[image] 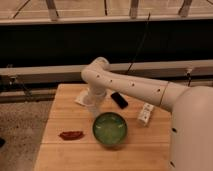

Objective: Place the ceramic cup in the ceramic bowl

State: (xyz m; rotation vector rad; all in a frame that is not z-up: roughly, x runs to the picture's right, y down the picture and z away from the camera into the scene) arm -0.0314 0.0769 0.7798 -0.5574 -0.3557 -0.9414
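Note:
The ceramic bowl (110, 129), green inside with a darker rim, sits on the wooden table (65, 155) near its front middle. The ceramic cup (92, 109), small and white, hangs at the end of my arm just left of and behind the bowl's rim. My gripper (94, 104) points down from the wrist and is shut on the cup, holding it close above the tabletop. The white arm reaches in from the right, passing over the table's back.
A red chili-like object (71, 134) lies left of the bowl. A black flat object (119, 100) and a white rectangular box (145, 114) lie behind and right of the bowl. A white flat item (81, 98) lies behind the gripper. A dark wall and railing run behind the table.

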